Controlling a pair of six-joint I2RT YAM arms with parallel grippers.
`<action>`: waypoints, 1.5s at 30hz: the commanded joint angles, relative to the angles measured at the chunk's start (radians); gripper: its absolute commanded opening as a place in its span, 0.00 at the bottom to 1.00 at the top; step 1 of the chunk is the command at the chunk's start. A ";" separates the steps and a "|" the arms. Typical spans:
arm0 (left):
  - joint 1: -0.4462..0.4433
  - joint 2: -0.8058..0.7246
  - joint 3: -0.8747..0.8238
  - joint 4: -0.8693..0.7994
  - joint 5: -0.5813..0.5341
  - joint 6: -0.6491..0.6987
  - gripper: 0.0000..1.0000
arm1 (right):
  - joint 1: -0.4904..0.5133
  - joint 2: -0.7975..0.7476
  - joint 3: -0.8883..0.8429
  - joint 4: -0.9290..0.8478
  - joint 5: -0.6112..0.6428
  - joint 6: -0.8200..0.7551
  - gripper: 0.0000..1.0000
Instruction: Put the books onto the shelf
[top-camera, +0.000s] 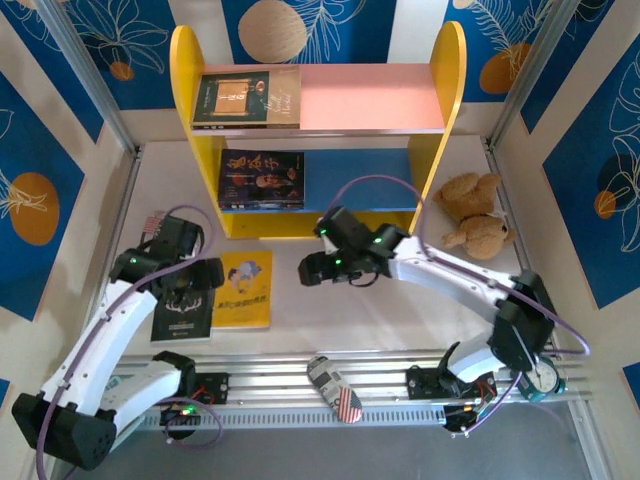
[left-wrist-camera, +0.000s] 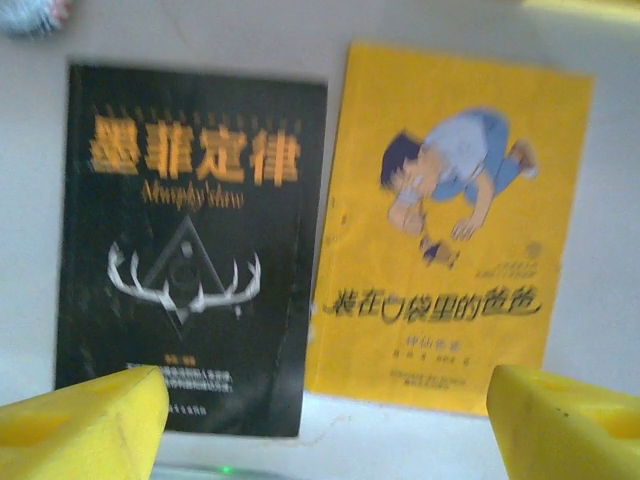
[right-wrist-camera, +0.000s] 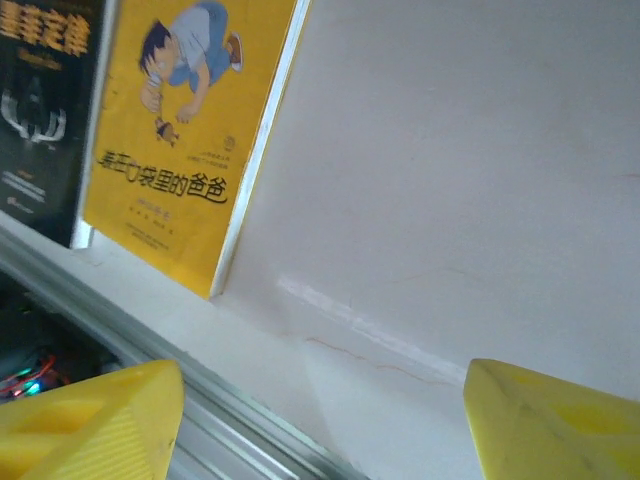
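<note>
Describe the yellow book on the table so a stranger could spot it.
Start at the shelf with yellow sides at the back of the table. In front of its left end, two books lie flat side by side. The yellow book is the right one, with a cartoon boy on its cover; the black book beside it has gold lettering.

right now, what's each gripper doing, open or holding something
left gripper: open, holding nothing
right gripper: open, holding nothing
</note>
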 joint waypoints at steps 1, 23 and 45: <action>0.001 -0.021 -0.060 0.073 0.074 -0.082 0.83 | 0.069 0.133 0.096 0.052 0.068 0.058 0.73; 0.000 0.052 -0.136 0.238 0.131 -0.121 0.81 | 0.193 0.739 0.570 -0.241 0.296 0.014 0.66; -0.150 0.249 -0.184 0.471 0.235 -0.205 0.78 | 0.032 0.386 0.033 -0.076 0.228 0.055 0.60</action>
